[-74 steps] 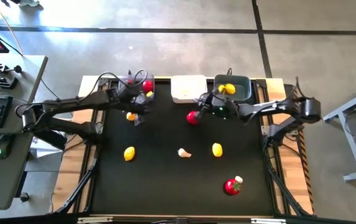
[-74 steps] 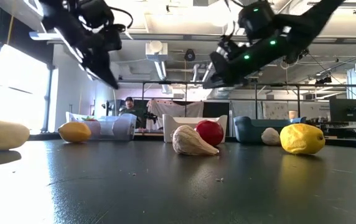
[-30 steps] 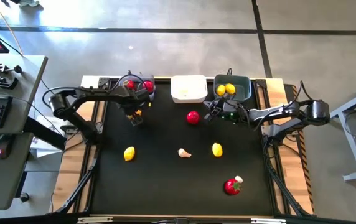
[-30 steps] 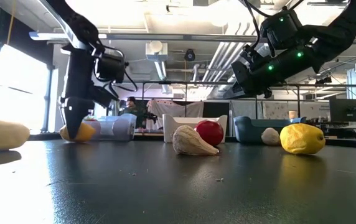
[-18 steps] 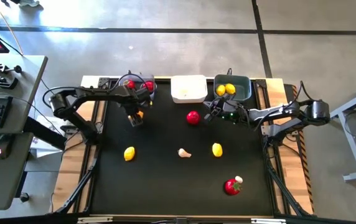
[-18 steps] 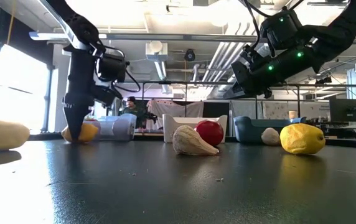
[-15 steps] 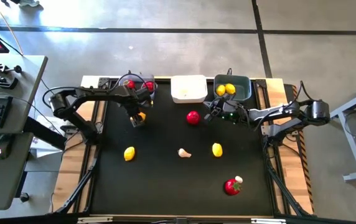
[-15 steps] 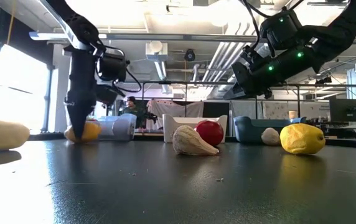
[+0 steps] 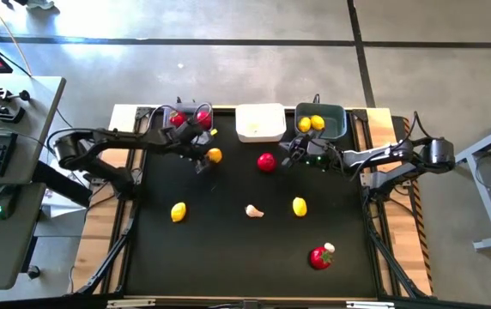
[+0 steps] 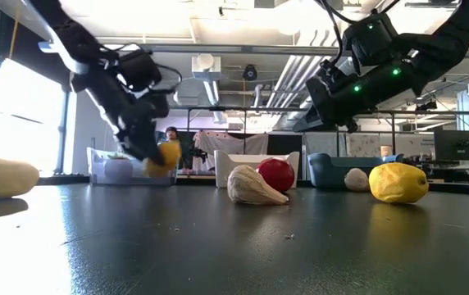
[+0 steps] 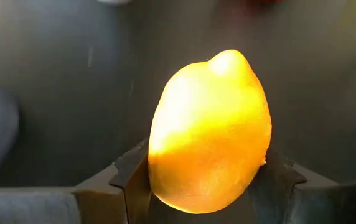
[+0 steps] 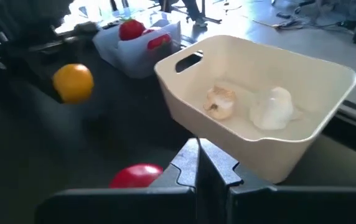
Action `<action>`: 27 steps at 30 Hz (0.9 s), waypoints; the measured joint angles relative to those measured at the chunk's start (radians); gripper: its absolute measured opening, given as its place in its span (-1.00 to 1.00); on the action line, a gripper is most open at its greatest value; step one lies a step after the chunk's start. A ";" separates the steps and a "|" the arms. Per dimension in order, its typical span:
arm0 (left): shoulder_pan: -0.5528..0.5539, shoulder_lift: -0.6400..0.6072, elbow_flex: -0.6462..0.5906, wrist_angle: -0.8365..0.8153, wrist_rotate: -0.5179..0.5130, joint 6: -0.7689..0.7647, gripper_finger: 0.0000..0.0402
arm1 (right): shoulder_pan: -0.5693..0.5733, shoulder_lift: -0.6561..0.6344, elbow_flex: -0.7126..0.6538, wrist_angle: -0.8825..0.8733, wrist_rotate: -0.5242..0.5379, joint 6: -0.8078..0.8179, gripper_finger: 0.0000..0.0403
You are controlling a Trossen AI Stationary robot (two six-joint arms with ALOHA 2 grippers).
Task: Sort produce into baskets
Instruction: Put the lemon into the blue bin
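The left gripper (image 9: 206, 158) clamps a lemon (image 9: 215, 155) clear of the surface (image 9: 228, 249), just in front of the grey basket (image 9: 192, 118) of tomatoes, likely bound for the teal basket (image 9: 324, 123) holding lemons. The right gripper (image 9: 290, 155) hovers closed and empty beside a loose tomato (image 9: 266, 161), perhaps its next pick.

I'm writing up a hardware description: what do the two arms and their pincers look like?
Both arms are dark, slender and jointed, with black cables looping along them. The left pincer has two dark angular fingers. The right pincer is equally dark, and green indicator lights glow on the right arm's wrist housing.
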 joint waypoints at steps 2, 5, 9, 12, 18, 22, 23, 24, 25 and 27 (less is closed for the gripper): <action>-0.016 -0.003 -0.047 0.182 -0.001 0.003 -0.06 | 0.000 0.000 0.000 0.005 -0.013 0.003 -1.00; -0.045 0.010 -0.126 0.447 -0.021 0.006 -0.06 | 0.000 0.000 0.000 0.011 -0.015 0.000 -1.00; -0.073 0.033 -0.204 0.663 -0.090 0.017 -0.06 | 0.000 0.000 0.000 0.020 -0.015 0.000 -1.00; -0.084 0.061 -0.233 0.709 -0.115 0.039 -0.06 | 0.000 0.000 0.000 0.034 -0.015 -0.001 -1.00; -0.106 0.144 -0.239 0.788 -0.138 0.053 -0.06 | 0.000 0.000 0.000 0.052 -0.015 -0.018 -1.00; -0.116 0.213 -0.238 0.866 -0.138 0.060 -0.05 | 0.000 0.000 0.000 0.051 -0.015 -0.019 -1.00; -0.117 0.231 -0.238 0.874 -0.139 0.060 -0.05 | 0.000 0.000 0.000 0.051 -0.015 -0.019 -1.00; -0.117 0.249 -0.238 0.885 -0.143 0.060 -0.05 | 0.000 0.000 0.000 0.051 -0.015 -0.019 -1.00; -0.117 0.268 -0.238 0.896 -0.144 0.060 -0.05 | 0.000 0.000 0.000 0.051 -0.015 -0.019 -1.00; -0.117 0.304 -0.237 0.928 -0.143 0.060 -0.05 | 0.000 0.000 0.000 0.051 -0.016 -0.019 -1.00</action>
